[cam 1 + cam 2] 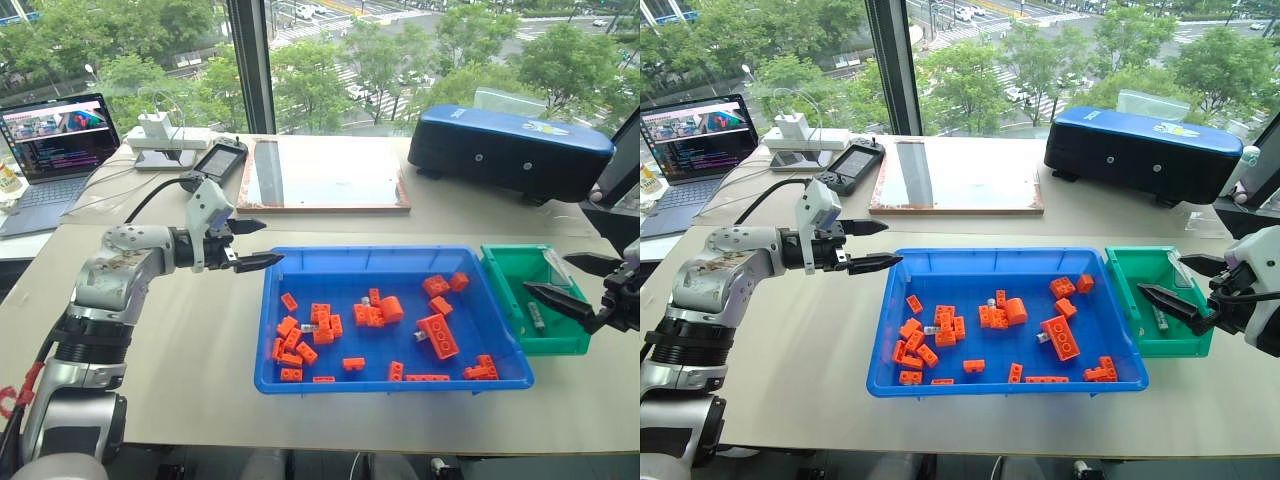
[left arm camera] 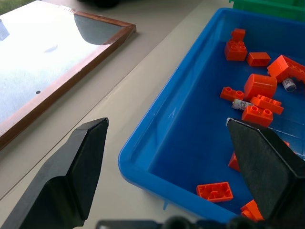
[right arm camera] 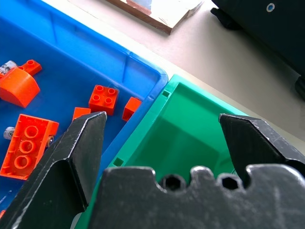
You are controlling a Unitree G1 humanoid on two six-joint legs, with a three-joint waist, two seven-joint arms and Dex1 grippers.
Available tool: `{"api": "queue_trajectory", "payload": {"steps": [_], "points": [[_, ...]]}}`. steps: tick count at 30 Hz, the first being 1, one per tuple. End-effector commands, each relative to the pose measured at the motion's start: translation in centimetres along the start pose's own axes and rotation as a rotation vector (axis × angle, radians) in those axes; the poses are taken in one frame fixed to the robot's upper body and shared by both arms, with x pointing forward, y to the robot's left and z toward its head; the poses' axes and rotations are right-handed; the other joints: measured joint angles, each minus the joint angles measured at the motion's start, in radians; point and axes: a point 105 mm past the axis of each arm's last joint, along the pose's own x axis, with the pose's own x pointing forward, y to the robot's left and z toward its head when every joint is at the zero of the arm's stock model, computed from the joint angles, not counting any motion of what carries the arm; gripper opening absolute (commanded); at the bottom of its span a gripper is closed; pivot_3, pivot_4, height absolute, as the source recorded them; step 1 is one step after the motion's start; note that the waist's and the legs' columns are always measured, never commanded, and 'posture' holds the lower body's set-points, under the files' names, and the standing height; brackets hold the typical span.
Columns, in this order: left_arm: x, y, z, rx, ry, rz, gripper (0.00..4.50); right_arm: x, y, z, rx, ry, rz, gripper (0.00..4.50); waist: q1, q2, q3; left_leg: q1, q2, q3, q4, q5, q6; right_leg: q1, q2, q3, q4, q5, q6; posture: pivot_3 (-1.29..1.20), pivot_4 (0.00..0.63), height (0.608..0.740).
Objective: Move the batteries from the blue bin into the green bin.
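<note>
Hovering | right pincer (image 1: pixel 575 285) spread above green bin (image 1: pixel 510 290) | battery (image 1: pixel 537 318) inside

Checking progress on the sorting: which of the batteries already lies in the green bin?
The battery lying on the floor of the green bin, just beyond the open right end effector. The other batteries sit among orange bricks in the blue bin.

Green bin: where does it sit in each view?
Left eye: green bin at right, against the blue bin.
Right eye: right of centre, same neighbour.
Left wrist: green sliver, top right corner.
Right wrist: centre.
Shared landmark: the blue bin.
</note>
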Motion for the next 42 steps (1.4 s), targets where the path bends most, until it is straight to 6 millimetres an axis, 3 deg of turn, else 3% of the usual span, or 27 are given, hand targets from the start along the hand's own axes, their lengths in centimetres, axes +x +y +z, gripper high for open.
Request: {"api": "queue_trajectory", "payload": {"steps": [1, 4, 6, 11, 17, 23, 31, 42], "points": [[-0.2, -1.2, 3.5, 0.016, -0.109, -0.099, 4.27, -0.2, -0.1, 2.2, -0.031, -0.050, -0.019, 4.40, 0.000, 0.000, 0.000, 0.000, 0.000, 0.000, 0.000, 0.000, 0.000, 0.000, 0.000, 0.000, 0.000, 0.000, 0.000, 0.00, 0.150, 0.732], [-0.1, -3.0, 7.1, -0.018, -0.222, -0.268, 4.27, 0.2, 0.6, 3.3, -0.030, -0.040, -0.002, 4.40, 0.000, 0.000, 0.000, 0.000, 0.000, 0.000, 0.000, 0.000, 0.000, 0.000, 0.000, 0.000, 0.000, 0.000, 0.000, 0.00, 0.150, 0.732], [0.1, -3.6, 7.6, 0.012, -0.198, -0.326, 4.27, 0.5, 1.6, 4.0, -0.036, -0.029, 0.048, 4.40, 0.001, 0.000, 0.000, -0.001, 0.001, 0.000, 0.001, 0.000, 0.000, 0.000, 0.000, 0.000, 0.000, 0.000, 0.000, 0.00, 0.150, 0.732], [1.7, -5.5, 4.9, 0.189, 0.018, -0.463, 4.27, 2.2, 6.2, 4.5, -0.148, 0.097, 0.260, 4.40, -0.006, 0.002, -0.001, 0.002, 0.000, 0.000, 0.000, 0.000, 0.000, 0.001, 0.000, 0.000, 0.000, 0.000, 0.000, 0.00, 0.150, 0.732], [2.2, -6.0, 5.6, 0.236, 0.026, -0.522, 4.27, 4.1, 9.0, 4.8, -0.172, 0.136, 0.371, 4.40, -0.002, 0.001, 0.000, 0.000, 0.000, 0.000, 0.000, 0.000, 0.000, 0.000, 0.000, 0.000, -0.001, 0.000, 0.000, 0.00, 0.150, 0.732], [2.5, -6.4, 5.1, 0.246, 0.027, -0.521, 4.27, 5.1, 11.9, 1.5, -0.080, 0.290, 0.445, 4.40, 0.000, 0.001, 0.000, 0.000, 0.000, 0.000, 0.000, 0.000, 0.000, 0.000, 0.000, -0.001, 0.000, 0.000, 0.000, 0.00, 0.150, 0.732], [2.4, -5.8, 4.4, 0.256, 0.045, -0.489, 4.27, 6.2, 10.9, -0.9, 0.121, 0.365, 0.267, 4.40, -0.001, 0.001, 0.000, -0.001, 0.000, -0.001, 0.000, 0.000, 0.000, 0.000, 0.001, 0.000, 0.001, 0.000, 0.000, 0.00, 0.150, 0.732], [2.9, -5.6, 4.7, 0.263, 0.038, -0.497, 4.27, 6.0, 12.3, -2.4, 0.191, 0.435, 0.206, 4.40, -0.001, 0.001, 0.000, -0.001, 0.000, -0.001, 0.000, 0.000, 0.000, 0.000, 0.001, 0.000, 0.001, 0.000, 0.000, 0.00, 0.150, 0.732]]}}
